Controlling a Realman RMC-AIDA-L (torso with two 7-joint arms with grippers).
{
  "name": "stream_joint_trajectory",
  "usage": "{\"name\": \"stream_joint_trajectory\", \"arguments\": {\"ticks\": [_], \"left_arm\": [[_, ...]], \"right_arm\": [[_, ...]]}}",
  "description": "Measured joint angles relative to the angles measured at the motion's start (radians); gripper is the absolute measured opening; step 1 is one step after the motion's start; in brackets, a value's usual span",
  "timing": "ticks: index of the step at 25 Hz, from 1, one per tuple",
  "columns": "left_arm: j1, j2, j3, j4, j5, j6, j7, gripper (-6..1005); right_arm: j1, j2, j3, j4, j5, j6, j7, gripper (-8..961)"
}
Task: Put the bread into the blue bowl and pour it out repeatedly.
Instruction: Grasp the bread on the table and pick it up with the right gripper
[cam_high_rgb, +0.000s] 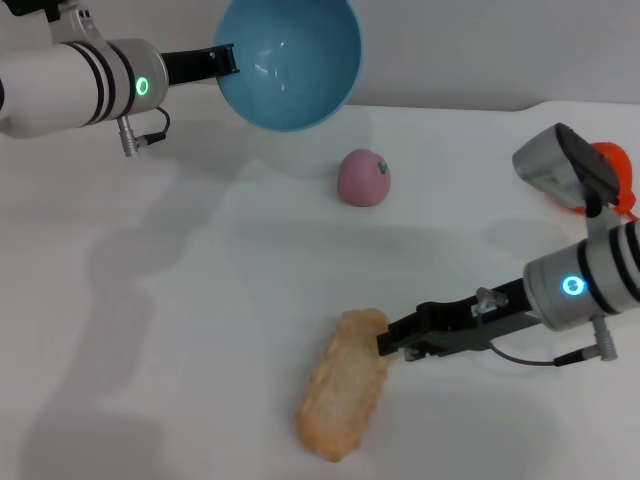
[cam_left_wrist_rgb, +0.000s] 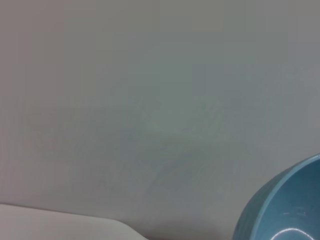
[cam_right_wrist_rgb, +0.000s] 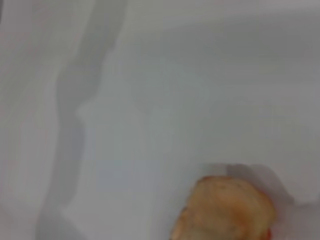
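The long tan toy bread loaf (cam_high_rgb: 343, 411), showing its plain flat side up, lies on the white bench (cam_high_rgb: 200, 300) near the front edge, well apart from the round, deep, glossy light-blue plastic bowl (cam_high_rgb: 290, 60). The bowl is held off the bench at the back, near the middle, tipped so its open mouth faces forward and up; it is empty. The left tool (cam_high_rgb: 222, 60) grips the bowl's rim, clamped on it as far as the head view shows.

The right tool (cam_high_rgb: 388, 345) reaches in low from the right and sits at the loaf's far end, touching or just beside it. Whether its fingers are apart or already closed on the loaf cannot be told; the right wrist view shows only the loaf's end and bare bench.

This looks like the pick-up step of a fresh cycle: bread out on the bench, bowl emptied, right arm going for the loaf. The next move calls for a firm hold on the loaf's end, a lift clear of the bench, and the bowl brought upright so the loaf can be dropped in.

A pink ball-shaped toy (cam_high_rgb: 363, 178) rests between bowl and loaf, clear of both. An orange-red object (cam_high_rgb: 575, 165) sits at the far right.
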Motion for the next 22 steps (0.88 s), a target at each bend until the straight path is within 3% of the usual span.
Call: {"name": "stream_joint_trajectory", "arguments": {"ticks": [4, 12, 22], "left_arm": [[-0.002, 0.000, 0.000, 0.003, 0.000, 0.003, 0.000, 5], [-0.008, 0.000, 0.000, 0.006, 0.000, 0.004, 0.000, 6], [-0.008, 0.000, 0.000, 0.005, 0.000, 0.004, 0.000, 6]], "right_arm": [[0.011, 0.000, -0.072, 0.004, 0.051, 0.034, 0.000, 361], [0.073, 0.006, -0.114, 0.096, 0.058, 0.086, -0.002, 354], [0.076, 0.008, -0.243, 0.102, 0.198, 0.186, -0.056, 346]]}}
